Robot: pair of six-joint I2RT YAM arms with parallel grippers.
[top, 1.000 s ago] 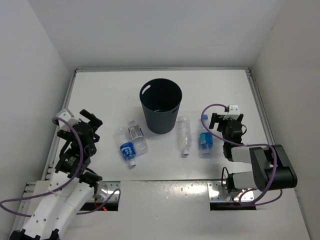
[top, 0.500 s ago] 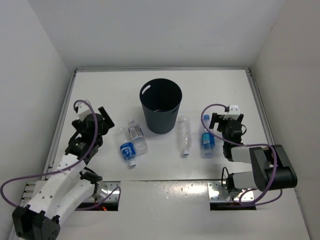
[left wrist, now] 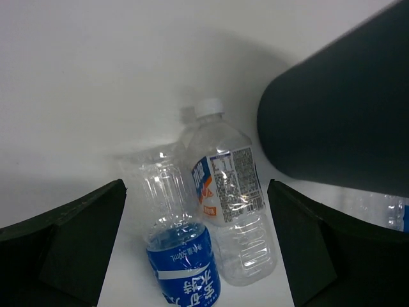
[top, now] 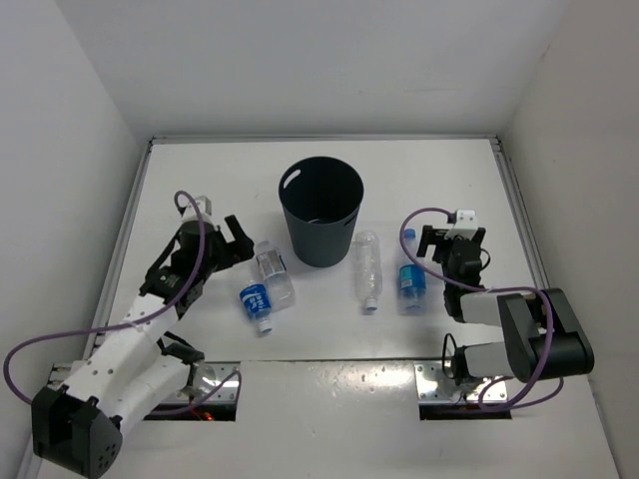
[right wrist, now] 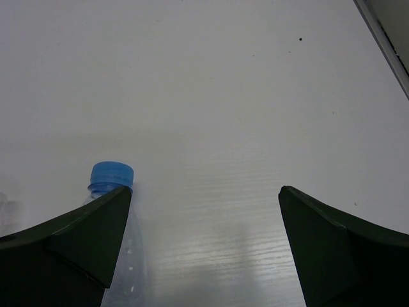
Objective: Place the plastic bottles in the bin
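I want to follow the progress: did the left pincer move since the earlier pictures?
Yes. In the top view, the left pincer has travelled right, toward the bin, and now is near the white-labelled bottle.

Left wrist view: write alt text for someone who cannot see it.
Two clear plastic bottles lie side by side on a white table, framed by the open left gripper: a blue-labelled bottle on the left and a white-labelled bottle with a white cap on the right. The dark bin fills the upper right.
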